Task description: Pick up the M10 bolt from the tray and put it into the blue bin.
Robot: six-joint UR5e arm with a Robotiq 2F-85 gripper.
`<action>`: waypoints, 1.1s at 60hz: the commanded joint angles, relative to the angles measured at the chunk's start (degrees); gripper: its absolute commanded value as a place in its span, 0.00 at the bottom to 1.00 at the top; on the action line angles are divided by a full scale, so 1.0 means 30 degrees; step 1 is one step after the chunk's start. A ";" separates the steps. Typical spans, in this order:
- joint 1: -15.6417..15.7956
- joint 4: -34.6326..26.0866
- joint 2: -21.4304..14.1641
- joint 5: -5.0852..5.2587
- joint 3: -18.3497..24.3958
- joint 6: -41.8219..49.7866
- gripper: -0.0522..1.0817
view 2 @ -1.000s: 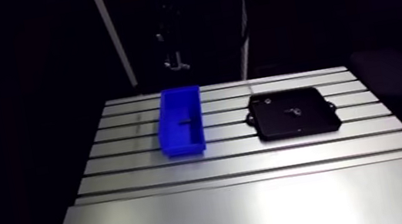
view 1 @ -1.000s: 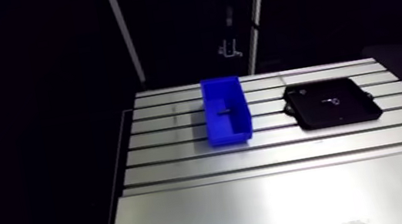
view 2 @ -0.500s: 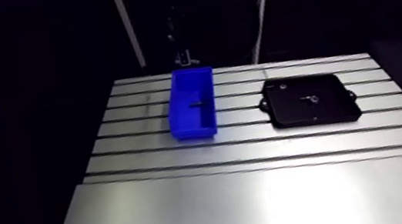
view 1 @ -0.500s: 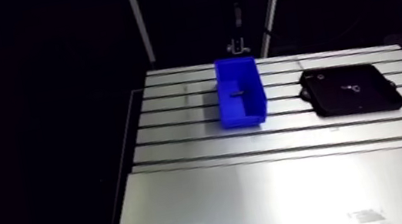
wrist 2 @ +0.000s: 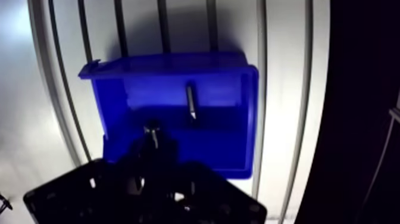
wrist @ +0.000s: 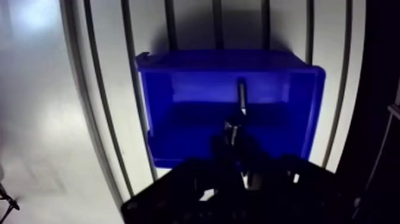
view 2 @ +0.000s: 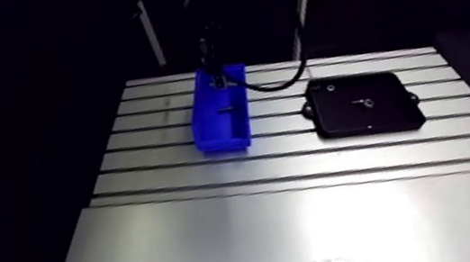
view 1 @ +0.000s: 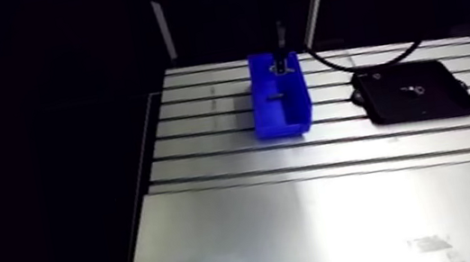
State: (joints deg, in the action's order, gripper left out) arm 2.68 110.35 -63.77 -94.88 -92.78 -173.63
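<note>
Aluminium table carries the black tray and, near it, the blue bin, above whose end wall the gripper hovers, its grip too dark to tell, while a bolt lies on the bin floor; a release so near the rim could bounce anything carried out.

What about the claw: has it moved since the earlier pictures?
Yes. Judged against the bin, the claw has come in: earlier it showed beyond the table's far edge, now it hangs over the bin's far end.
</note>
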 commanded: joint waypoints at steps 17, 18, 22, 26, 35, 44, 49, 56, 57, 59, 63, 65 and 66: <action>0.0014 0.0430 0.0552 0.0116 -0.0783 0.0225 0.97; 0.0014 0.0430 0.0552 0.0116 -0.0783 0.0225 0.97; 0.0042 0.0522 0.0706 0.0146 -0.0891 0.0258 0.96; 0.0043 0.0526 0.0707 0.0146 -0.0952 0.0259 0.96; 0.0072 0.0602 0.0762 0.0171 -0.1134 0.0342 0.93; 0.0097 0.2096 0.0737 0.0316 -0.1334 0.1516 0.41; 0.0180 0.2715 0.0737 0.0272 -0.1513 0.2210 0.06; 0.0219 0.2559 0.0683 0.0230 -0.1466 0.2272 0.05; 0.0244 0.2426 0.0654 0.0234 -0.1387 0.2304 0.05; 0.0247 0.2182 0.0550 0.0259 -0.1301 0.2309 0.05; 0.0273 0.1398 0.0347 0.0292 -0.0997 0.2310 0.05; 0.0326 0.0932 0.0180 0.0367 -0.0744 0.2310 0.05; 0.0359 0.0463 0.0006 0.0478 -0.0482 0.2335 0.05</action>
State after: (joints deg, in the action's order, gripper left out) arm 3.31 116.69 -61.92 -94.10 -96.71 -167.45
